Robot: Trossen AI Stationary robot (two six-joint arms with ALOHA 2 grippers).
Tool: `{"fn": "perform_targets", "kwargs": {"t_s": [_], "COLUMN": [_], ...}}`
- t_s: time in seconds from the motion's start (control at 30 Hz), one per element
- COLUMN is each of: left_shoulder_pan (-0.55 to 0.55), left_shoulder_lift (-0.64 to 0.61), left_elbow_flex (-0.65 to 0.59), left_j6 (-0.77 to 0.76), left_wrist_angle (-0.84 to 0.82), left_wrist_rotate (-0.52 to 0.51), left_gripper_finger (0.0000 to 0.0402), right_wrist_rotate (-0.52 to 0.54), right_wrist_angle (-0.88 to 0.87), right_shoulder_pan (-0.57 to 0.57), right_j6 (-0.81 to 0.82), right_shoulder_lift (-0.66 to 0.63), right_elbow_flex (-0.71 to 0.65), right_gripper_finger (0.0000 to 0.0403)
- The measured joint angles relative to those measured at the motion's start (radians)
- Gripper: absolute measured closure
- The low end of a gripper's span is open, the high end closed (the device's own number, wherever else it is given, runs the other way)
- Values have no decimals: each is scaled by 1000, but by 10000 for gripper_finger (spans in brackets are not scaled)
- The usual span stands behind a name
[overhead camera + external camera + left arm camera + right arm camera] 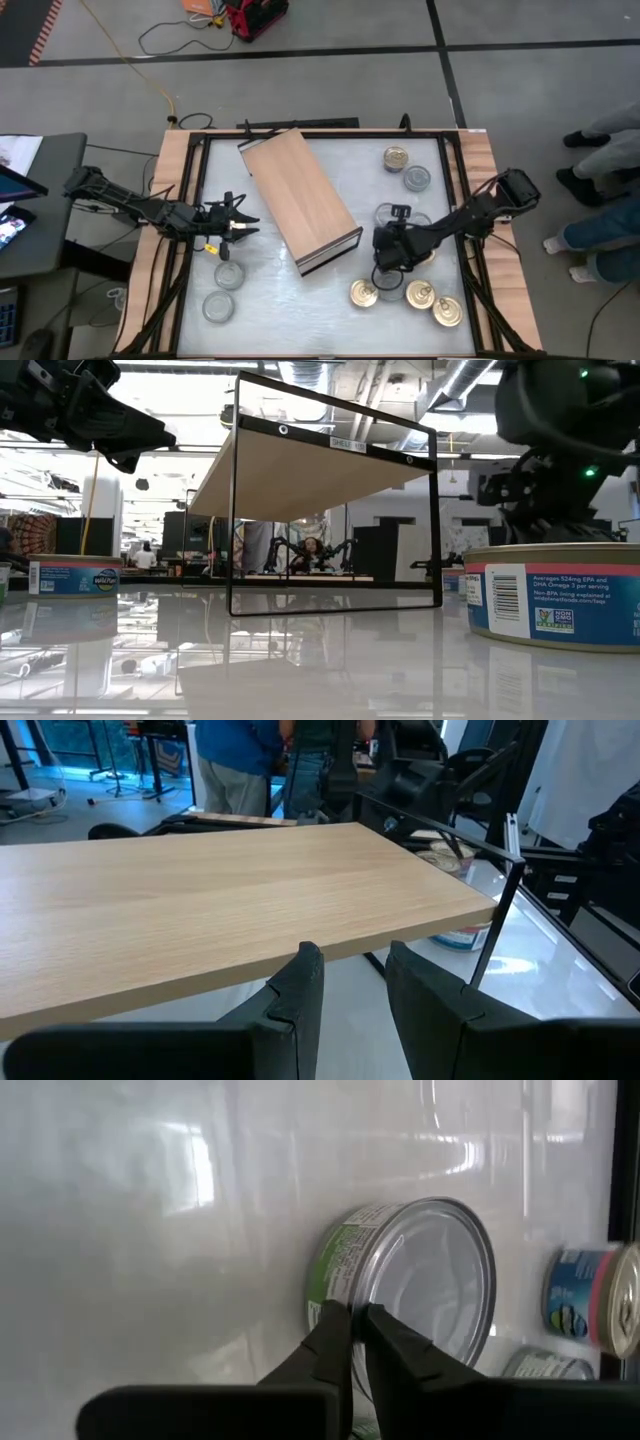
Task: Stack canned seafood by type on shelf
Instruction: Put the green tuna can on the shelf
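High view: right gripper (388, 262) is down among the tins at about 4 o'clock on the table (325, 330), just off the shelf's dark-edged open end. Shelf (298, 197) lies diagonally mid-table, from 11 o'clock toward 5. Left gripper (235, 228) hangs at 9 o'clock beside the shelf's long edge, nothing in it. Gold-top tins (420, 294) cluster at 5 o'clock, two silver-top tins (218, 306) at 7 o'clock, one gold and one silver tin at 1 o'clock.

Low view: level look through the shelf's (330, 470) open front; nothing inside it. Blue-label tin (555, 593) close at 3 o'clock, another (72, 575) at 9 o'clock. Both arms show only as dark masses up top, fingers not readable here.

Left wrist view: left fingers (300, 990) a small gap apart, holding nothing, poised just at the shelf's (220, 910) wooden edge.

Right wrist view: only view that shows the grip. Right fingers (333, 1335) nearly closed, pinching the rim of a green-label silver-top tin (430, 1280). One blue-label tin (590, 1300) beyond it.
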Motion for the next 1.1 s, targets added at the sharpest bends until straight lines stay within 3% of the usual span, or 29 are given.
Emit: {"fn": "perform_targets", "kwargs": {"t_s": [0.43,0.6,0.87,1.1], "left_shoulder_pan": [0,0,0,0], "left_shoulder_lift": [0,0,0,0], "left_elbow_flex": [0,0,0,0], "left_j6": [0,0,0,-2], "left_wrist_angle": [0,1,4,4], "left_wrist_rotate": [-2,-9,-12,-11], "left_gripper_finger": [298,298,299,299], "right_wrist_rotate": [22,-40,-176,-263], "right_wrist_angle": [54,14,-89,-124], "right_shoulder_pan": [96,107,10,-172], "right_j6": [-25,-25,49,-45], "right_shoulder_lift": [1,-8,-135,-215], "right_elbow_flex": [6,70,138,130], "right_gripper_finger": [350,350,340,275]}}
